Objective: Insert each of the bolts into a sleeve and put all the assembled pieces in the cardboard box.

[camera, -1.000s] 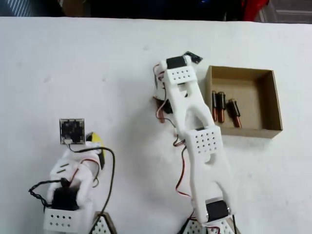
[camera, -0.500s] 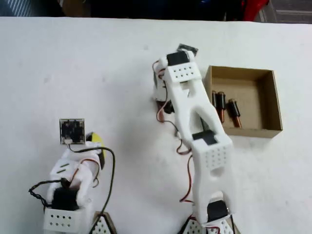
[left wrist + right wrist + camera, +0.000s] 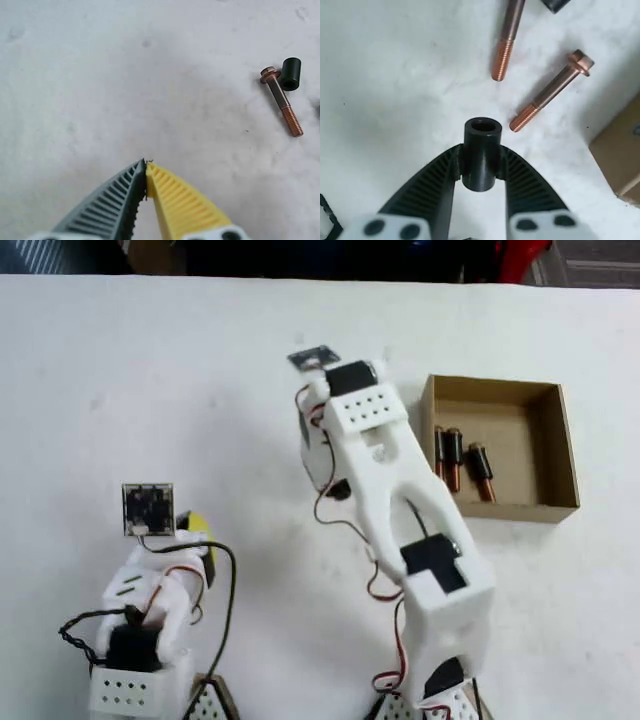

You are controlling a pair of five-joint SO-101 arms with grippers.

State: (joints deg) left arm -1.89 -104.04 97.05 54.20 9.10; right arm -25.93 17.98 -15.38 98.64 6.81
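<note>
Beside the box (image 3: 494, 384), the right gripper (image 3: 480, 154) clamps a sleeve (image 3: 482, 131) bore-up, likely ready to take a nearby bolt (image 3: 551, 90); the left gripper (image 3: 145, 169) rests closed, empty, farther off.

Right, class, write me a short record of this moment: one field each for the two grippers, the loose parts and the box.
left gripper: shut, empty, above the table
right gripper: shut on a black sleeve, its open end showing
loose bolts: two, lying on the table past that sleeve
spare sleeve: on the table by one bolt's head
cardboard box: three assembled pieces inside
</note>
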